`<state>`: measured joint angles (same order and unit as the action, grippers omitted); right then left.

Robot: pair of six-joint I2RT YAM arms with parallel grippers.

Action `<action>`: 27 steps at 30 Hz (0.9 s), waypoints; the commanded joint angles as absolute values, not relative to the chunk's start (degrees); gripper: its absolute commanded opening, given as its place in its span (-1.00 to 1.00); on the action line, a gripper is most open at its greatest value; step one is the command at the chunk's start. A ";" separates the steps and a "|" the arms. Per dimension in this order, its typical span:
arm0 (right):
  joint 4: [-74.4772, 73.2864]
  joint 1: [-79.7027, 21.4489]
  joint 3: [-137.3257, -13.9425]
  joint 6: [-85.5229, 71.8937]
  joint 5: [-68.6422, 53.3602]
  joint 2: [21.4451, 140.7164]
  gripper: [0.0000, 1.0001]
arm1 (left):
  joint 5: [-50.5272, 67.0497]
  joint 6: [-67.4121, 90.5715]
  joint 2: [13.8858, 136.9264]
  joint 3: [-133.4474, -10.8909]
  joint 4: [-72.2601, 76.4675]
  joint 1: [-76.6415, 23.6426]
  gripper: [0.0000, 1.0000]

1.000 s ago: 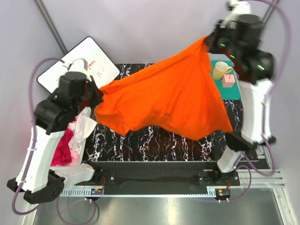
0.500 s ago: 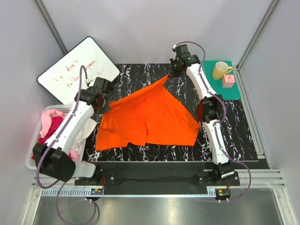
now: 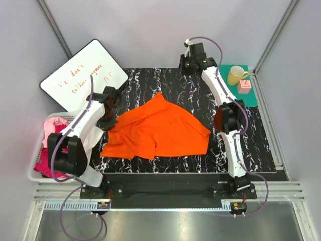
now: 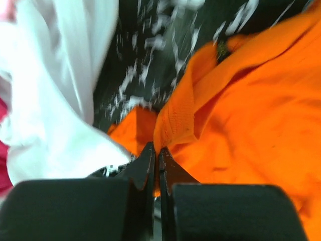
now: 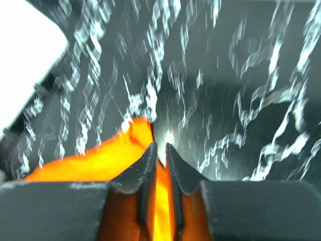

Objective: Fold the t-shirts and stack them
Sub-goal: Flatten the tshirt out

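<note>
The bright orange t-shirt [image 3: 160, 128] lies crumpled and spread on the black marbled table [image 3: 251, 140]. My left gripper [image 3: 107, 122] is at its left edge, shut on a folded hem of the orange cloth [image 4: 175, 115]; the jaws [image 4: 156, 150] are pressed together. My right gripper [image 3: 186, 68] is at the far side of the table, apart from the shirt's far corner [image 3: 159, 95]. Its jaws [image 5: 159, 145] stand narrowly parted, with the orange shirt [image 5: 90, 160] behind them. Magenta [image 3: 47, 160] and pale pink [image 3: 55, 123] t-shirts lie in a white basket [image 3: 35, 175] on the left.
A whiteboard [image 3: 83, 73] with red writing leans at the back left. A teal mat [image 3: 251, 95] at the back right holds a yellow mug [image 3: 235, 75] and a small pink box [image 3: 244, 86]. Grey walls close in the sides.
The orange t-shirt has come down from the air onto the table. The right gripper has let go of its far corner and drawn back. The left gripper has lowered with its edge.
</note>
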<state>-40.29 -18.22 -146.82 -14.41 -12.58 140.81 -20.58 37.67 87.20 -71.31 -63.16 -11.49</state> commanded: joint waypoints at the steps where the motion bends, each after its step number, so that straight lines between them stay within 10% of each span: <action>1: -47.89 -19.16 -139.50 -14.94 -16.87 137.03 -0.34 | -13.02 37.71 86.92 -70.14 -71.00 -11.34 -1.00; 5: -49.66 -19.16 -125.30 -12.14 -14.87 127.48 -0.03 | -12.74 35.42 85.70 -68.47 -74.88 -11.34 -0.61; 6: -49.66 -19.16 -122.63 -11.52 -14.07 125.44 0.07 | -15.01 35.25 84.91 -68.64 -76.10 -11.34 0.25; 8: -49.66 -19.07 -114.40 -9.16 -10.75 119.14 0.25 | -17.22 34.90 81.31 -70.13 -77.43 -11.25 0.93; 27: -43.16 -8.44 -69.79 -9.23 -11.68 92.90 0.32 | -0.97 16.88 97.62 -98.78 -59.86 -14.06 0.98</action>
